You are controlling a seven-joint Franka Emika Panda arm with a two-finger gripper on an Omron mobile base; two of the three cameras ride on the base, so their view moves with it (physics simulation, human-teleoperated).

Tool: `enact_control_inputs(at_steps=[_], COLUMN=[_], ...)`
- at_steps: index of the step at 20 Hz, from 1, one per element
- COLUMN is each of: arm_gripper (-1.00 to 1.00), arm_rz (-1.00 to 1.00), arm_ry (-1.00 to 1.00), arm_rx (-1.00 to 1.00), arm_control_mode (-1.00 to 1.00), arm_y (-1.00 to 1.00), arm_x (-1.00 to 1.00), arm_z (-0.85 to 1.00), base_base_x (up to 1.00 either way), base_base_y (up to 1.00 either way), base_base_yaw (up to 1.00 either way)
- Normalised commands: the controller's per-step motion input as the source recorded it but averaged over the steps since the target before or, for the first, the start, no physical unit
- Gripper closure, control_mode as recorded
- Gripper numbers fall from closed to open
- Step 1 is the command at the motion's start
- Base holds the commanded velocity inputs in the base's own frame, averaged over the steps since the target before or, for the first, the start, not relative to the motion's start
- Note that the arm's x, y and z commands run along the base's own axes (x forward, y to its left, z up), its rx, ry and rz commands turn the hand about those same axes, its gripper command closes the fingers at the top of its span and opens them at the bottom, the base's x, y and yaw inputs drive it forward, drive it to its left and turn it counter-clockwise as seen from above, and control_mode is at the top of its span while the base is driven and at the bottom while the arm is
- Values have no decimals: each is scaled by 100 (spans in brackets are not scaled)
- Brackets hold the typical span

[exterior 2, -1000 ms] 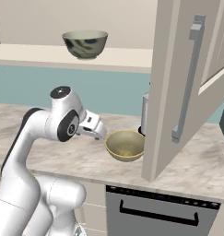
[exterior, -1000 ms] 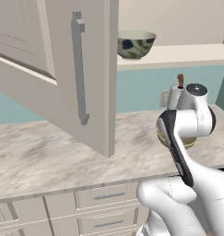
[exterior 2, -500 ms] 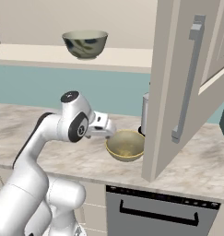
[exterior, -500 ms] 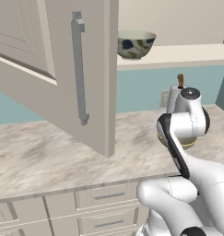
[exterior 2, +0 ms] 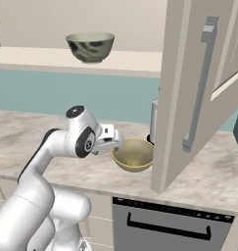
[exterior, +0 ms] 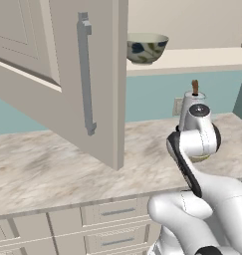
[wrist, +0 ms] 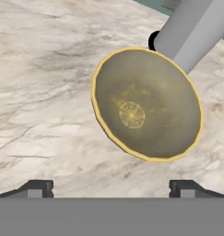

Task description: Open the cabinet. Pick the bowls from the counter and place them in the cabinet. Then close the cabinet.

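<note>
- The cabinet [exterior: 67, 74] stood open, its raised-panel door swung out over the surface [exterior: 53, 169], with the long grey bar handle [exterior: 85, 79] facing the room.
- The greyish-white bowl with dark blue floral marks [exterior 2: 90, 46] sat upright on the cabinet shelf [exterior 2: 135, 61].
- The tan-yellow bowl [exterior 2: 132, 154] rested upright on the marbled surface, near the lower edge of the open door and just in front of a grey cylindrical canister [exterior 2: 154, 120].
- The tool [exterior 2: 114, 137] hung just beside that bowl's rim, at its left in the right base view; whether it touched the rim could not be told.
- In the hand view the tool's two fingertips [wrist: 37, 188] stood wide apart, nothing between them, with the yellow bowl ahead and the canister behind it.
- Beige drawers [exterior: 112, 211] with short horizontal handles ran below the surface.
</note>
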Motion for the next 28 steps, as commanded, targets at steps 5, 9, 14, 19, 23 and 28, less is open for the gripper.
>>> enact_control_inputs(at_steps=[5,9,14,19,23,28], arm_gripper=[-100,-100,-100,-100,-100,-100], arm_rz=[3,4,4,3,1,0], arm_ry=[0,0,0,0,0,0], arm_rx=[-2,0,0,0,0,0], arm_control_mode=[-100,-100,-100,-100,-100,-100], arm_y=[0,0,0,0,-7,-15], arm_x=[34,51,51,46,29,16], arm_z=[-37,-31,-30,-25,-20,-19], base_base_x=[0,0,0,0,0,0], base_base_y=[0,0,0,0,0,0], base_base_yaw=[0,0,0,0,0,0])
